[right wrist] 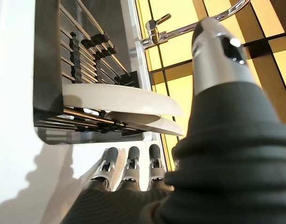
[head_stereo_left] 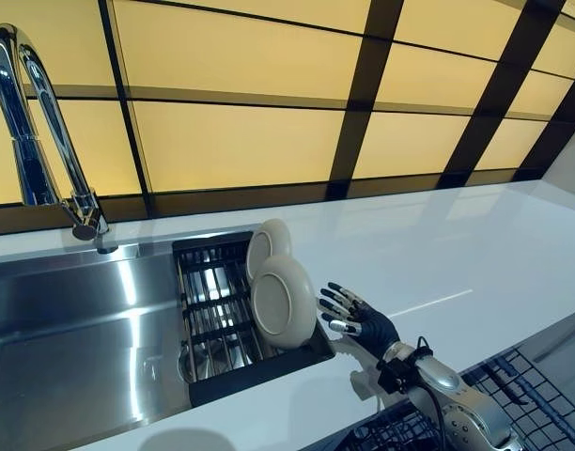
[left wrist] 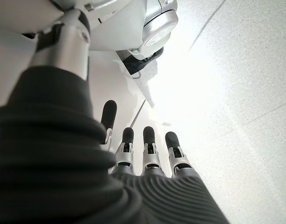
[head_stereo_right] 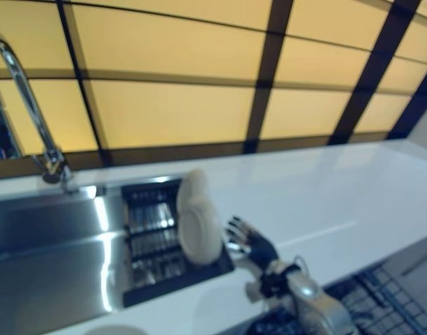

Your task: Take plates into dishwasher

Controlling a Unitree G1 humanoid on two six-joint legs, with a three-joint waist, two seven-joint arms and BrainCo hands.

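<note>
- Dishwasher rack [head_stereo_left: 513,395] wires cross the near right corner of the head views, just below the right arm; only a corner shows, so its slots and whatever it already holds cannot be made out.
- Right hand [head_stereo_left: 355,315] hovers over the white countertop [head_stereo_left: 457,254], just beside the drying rack's near right edge, fingers straight and spread, holding nothing.
- Left hand [left wrist: 147,144] shows only in its own wrist view, hanging over pale floor with fingers straight and empty; it looks idle.
- Drying rack [head_stereo_left: 222,319], a black frame with metal bars, is set in the right end of the steel sink [head_stereo_left: 71,348].
- Front plate [head_stereo_left: 283,303] stands on edge in that rack, close to the right fingertips but not touched; the back plate [head_stereo_left: 267,242] stands just behind it, its lower part hidden by the front one.
- Judged step: the reach for the first plate, nothing carried yet. The next move calls for closing fingers and thumb over the front plate's rim, lifting it clear of the bars without tipping its neighbour, then swinging it down to the dishwasher rack.
- Faucet [head_stereo_left: 43,141] arches over the sink's far side, its top in view.
- Amber wall panels [head_stereo_left: 269,141] with dark strips close the scene behind.
</note>
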